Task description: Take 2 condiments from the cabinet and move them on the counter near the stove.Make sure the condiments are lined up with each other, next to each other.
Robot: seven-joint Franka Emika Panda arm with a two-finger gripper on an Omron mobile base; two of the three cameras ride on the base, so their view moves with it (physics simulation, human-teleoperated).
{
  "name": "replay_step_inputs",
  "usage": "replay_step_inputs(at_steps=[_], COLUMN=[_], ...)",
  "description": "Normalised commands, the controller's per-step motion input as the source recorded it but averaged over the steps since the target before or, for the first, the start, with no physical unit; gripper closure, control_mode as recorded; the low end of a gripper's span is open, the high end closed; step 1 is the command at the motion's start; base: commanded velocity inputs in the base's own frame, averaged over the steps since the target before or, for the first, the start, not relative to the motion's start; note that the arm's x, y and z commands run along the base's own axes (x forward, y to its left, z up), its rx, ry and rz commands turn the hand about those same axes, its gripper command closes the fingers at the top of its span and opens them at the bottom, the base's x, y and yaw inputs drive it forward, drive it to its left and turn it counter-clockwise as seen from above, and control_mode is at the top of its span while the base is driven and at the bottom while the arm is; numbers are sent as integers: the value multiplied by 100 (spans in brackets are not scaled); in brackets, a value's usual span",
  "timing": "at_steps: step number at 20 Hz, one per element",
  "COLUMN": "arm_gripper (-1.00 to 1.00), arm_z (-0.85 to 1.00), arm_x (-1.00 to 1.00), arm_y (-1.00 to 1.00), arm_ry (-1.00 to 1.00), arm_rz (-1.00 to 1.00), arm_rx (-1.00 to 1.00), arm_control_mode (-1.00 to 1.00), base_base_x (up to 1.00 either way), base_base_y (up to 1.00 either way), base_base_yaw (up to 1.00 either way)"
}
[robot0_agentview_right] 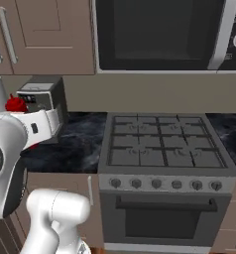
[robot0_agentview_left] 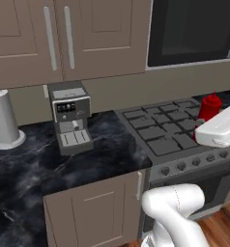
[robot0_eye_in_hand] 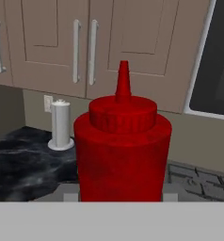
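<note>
Red squeeze bottle (robot0_eye_in_hand: 123, 150) loomed centre of hand view, right at the gripper (finger tips hidden, so grip couldn't be told). In left base view sat at right edge, above stove (robot0_agentview_left: 170, 132) grates, beside white arm. Cabinet (robot0_agentview_left: 49, 36) doors shut, upper left. Coffee machine (robot0_agentview_left: 70, 116) and grey cylinder (robot0_agentview_left: 3, 120) stood on black counter (robot0_agentview_left: 35, 164), left side.

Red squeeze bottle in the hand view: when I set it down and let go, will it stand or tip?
The red squeeze bottle looks tall but wide-bodied under a narrow cap, so it will probably stand steady on the flat black counter. Over the stove the gaps between the grates could make it wobble. Its smooth round side would likely roll if it fell.
</note>
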Motion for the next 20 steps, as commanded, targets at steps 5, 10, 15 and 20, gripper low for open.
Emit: replay_step_inputs(at_steps=[5, 10, 15, 20], arm_gripper=[100, 100, 100, 100], arm_z=[0, 0, 0, 0], arm_x=[0, 0, 0, 0], arm_y=[0, 0, 0, 0], arm_ry=[0, 0, 0, 0], arm_rz=[0, 0, 0, 0], arm_rx=[0, 0, 0, 0], arm_control_mode=[100, 100, 100, 100], base_base_x=[0, 24, 46, 25], base_base_y=[66, 40, 35, 50], base_base_yaw=[0, 0, 0, 0])
